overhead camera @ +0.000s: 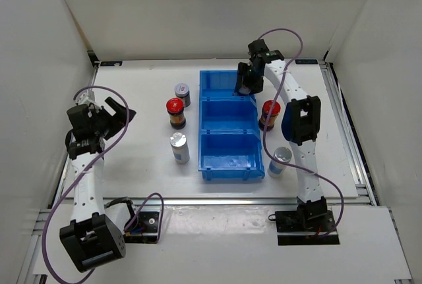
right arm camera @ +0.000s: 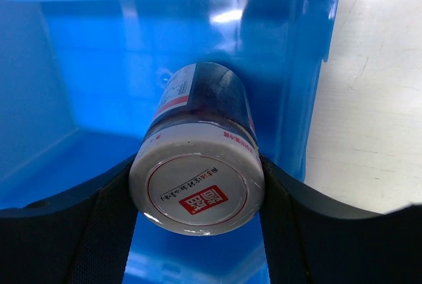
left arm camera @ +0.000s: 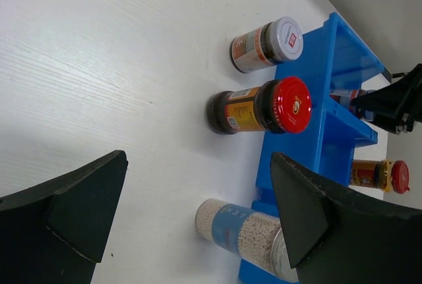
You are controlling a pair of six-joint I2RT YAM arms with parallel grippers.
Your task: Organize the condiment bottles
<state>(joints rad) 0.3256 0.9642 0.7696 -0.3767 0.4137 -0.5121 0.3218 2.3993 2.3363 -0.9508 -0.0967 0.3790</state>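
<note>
My right gripper point(overhead camera: 247, 84) is shut on a dark bottle with a grey-white cap point(right arm camera: 196, 188). It holds the bottle upright inside the far compartment of the blue bin point(overhead camera: 231, 159); its fingers point(right arm camera: 105, 221) press both sides of the cap. Left of the bin stand a grey-white-capped bottle point(overhead camera: 182, 92), a red-capped bottle point(overhead camera: 175, 112) and a silver-topped bottle point(overhead camera: 179, 147). To the bin's right are a second red-capped bottle point(overhead camera: 269, 114) and a silver-topped one point(overhead camera: 281, 161). My left gripper point(overhead camera: 122, 114) hangs open and empty, left of the bottles.
The blue bin point(left arm camera: 328, 109) has three compartments in a row, and the middle and near ones show nothing inside. White walls enclose the table on three sides. Purple cables loop from both arms. Bare tabletop point(left arm camera: 99, 66) lies between my left gripper and the bottles.
</note>
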